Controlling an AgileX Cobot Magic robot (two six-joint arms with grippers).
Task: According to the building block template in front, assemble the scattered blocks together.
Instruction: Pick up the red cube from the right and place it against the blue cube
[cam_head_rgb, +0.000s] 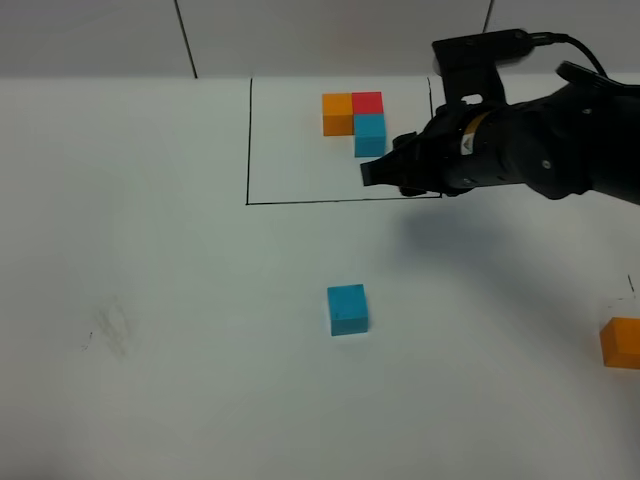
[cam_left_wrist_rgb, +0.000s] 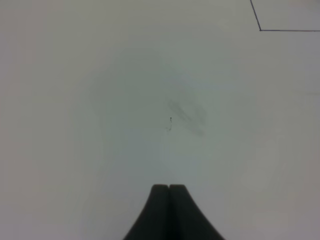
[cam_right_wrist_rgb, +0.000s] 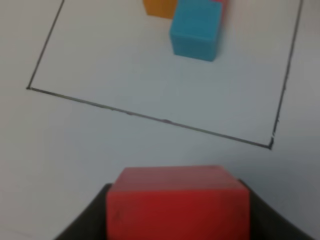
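Observation:
The building block template (cam_head_rgb: 355, 118) is an L of orange, red and blue cubes inside a thin black rectangle at the back of the white table. My right gripper (cam_head_rgb: 385, 167) hovers over the rectangle's front right part, just in front of the template. In the right wrist view this gripper (cam_right_wrist_rgb: 177, 217) is shut on the red block (cam_right_wrist_rgb: 177, 202), with the template's blue cube (cam_right_wrist_rgb: 196, 30) ahead. The loose blue block (cam_head_rgb: 347, 309) lies mid-table. The loose orange block (cam_head_rgb: 621, 342) sits at the right edge. My left gripper (cam_left_wrist_rgb: 169, 189) is shut and empty over bare table.
A faint grey smudge (cam_head_rgb: 105, 330) marks the table at the left, and the same smudge (cam_left_wrist_rgb: 187, 115) shows under the left gripper. A corner of the black rectangle (cam_left_wrist_rgb: 260, 30) shows in the left wrist view. A dark cable runs from the right arm (cam_head_rgb: 560, 140).

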